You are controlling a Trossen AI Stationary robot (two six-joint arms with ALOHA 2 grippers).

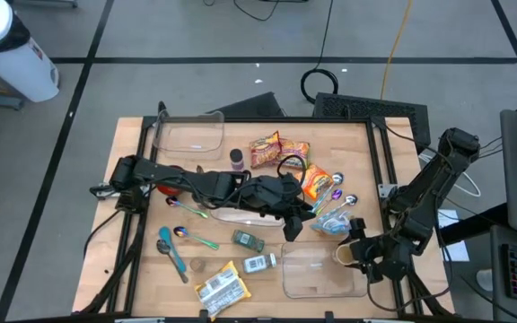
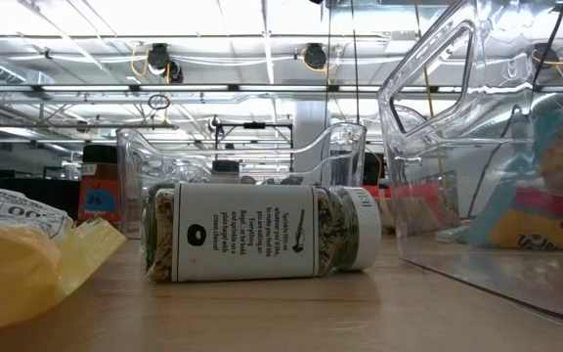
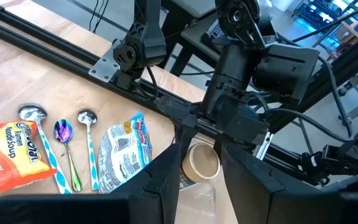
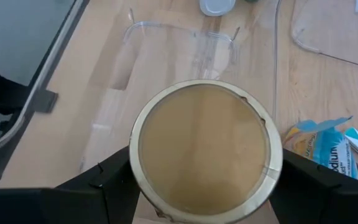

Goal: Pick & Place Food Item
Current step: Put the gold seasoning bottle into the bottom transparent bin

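A round tan lidded tin sits clamped between the right gripper's dark fingers, at the right edge of the clear plastic tray. That arm folds in from the table's right side. The left gripper, fingers narrowly parted and empty, reaches across just beyond the tray.

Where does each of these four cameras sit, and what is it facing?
High: overhead, facing straight down at the table; shows both arms, left claw and right claw.
Low: at tabletop height, facing level across a lying spice jar; no arm clearly shows.
Left wrist: on left arm, facing the right arm past its own fingers.
Right wrist: facing down onto the round tin it grips.
Both wrist views share that tin.
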